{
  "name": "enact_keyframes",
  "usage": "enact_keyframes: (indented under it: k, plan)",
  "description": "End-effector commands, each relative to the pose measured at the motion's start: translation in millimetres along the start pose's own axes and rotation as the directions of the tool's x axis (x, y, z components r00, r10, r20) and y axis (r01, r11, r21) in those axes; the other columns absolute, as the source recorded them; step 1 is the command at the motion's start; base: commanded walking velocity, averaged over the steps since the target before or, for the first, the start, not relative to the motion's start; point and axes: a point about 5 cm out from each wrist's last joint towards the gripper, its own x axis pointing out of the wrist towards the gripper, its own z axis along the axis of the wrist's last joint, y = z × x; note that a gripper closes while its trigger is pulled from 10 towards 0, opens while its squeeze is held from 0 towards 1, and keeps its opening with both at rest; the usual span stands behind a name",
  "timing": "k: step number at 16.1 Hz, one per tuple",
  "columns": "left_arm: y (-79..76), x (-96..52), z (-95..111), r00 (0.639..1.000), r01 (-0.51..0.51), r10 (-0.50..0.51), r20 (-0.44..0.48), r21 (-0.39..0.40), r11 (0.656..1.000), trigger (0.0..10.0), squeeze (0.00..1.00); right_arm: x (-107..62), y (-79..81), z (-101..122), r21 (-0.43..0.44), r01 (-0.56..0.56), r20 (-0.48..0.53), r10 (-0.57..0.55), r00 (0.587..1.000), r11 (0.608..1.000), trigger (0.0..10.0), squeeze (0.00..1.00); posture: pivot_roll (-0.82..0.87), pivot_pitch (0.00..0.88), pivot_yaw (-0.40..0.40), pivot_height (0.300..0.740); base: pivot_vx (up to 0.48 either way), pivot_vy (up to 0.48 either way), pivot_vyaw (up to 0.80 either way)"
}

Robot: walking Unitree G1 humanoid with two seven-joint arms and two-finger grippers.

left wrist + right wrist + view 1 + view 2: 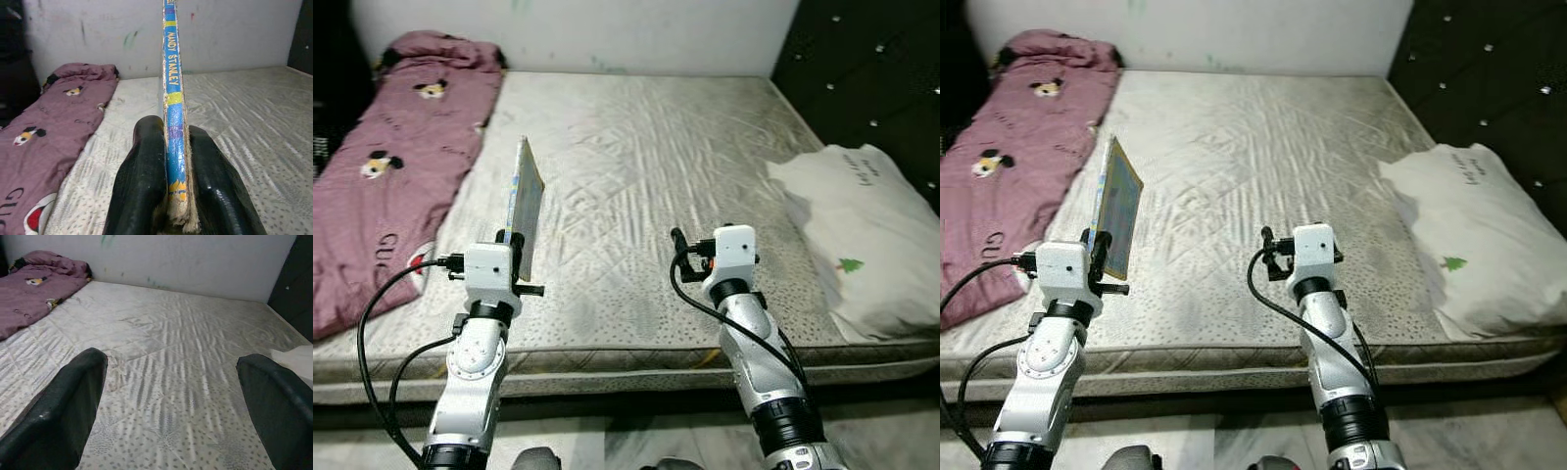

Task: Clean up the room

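Book (525, 201) clamped upright by its spine in left tool (168, 186), lifted above mattress (666, 147); right tool (171, 406) wide open, empty. Next, I'd guess: carry it off to storage.

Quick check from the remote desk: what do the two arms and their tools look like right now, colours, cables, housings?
Both arms are silver metal with ribbed black bands at the joints. Each wrist carries a white boxy housing. Loose black cables loop from each housing down along the arm. The left tool and right tool each have two long, glossy black rounded fingers.
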Motion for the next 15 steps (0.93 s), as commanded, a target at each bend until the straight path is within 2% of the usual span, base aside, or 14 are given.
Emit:
enact_keyframes:
  k: [1,15]
  plan:
    - [0.3,3.8,7.4,0.999,-0.008,0.008,0.033,0.008,1.0,10.0,0.0,1.1,-1.7,0.5,-0.005,-0.002,0.003,0.002,1.0,1.0,10.0,0.0,0.08,0.006,-0.037,0.74,0.0,-0.345,0.0]
    - [-1.8,7.2,8.0,0.999,-0.006,0.005,0.039,0.014,1.0,10.0,0.0,4.0,-2.7,-1.1,-0.004,-0.006,-0.012,0.006,1.0,1.0,10.0,0.0,0.07,0.0,-0.042,0.74,0.0,-0.45,0.0]
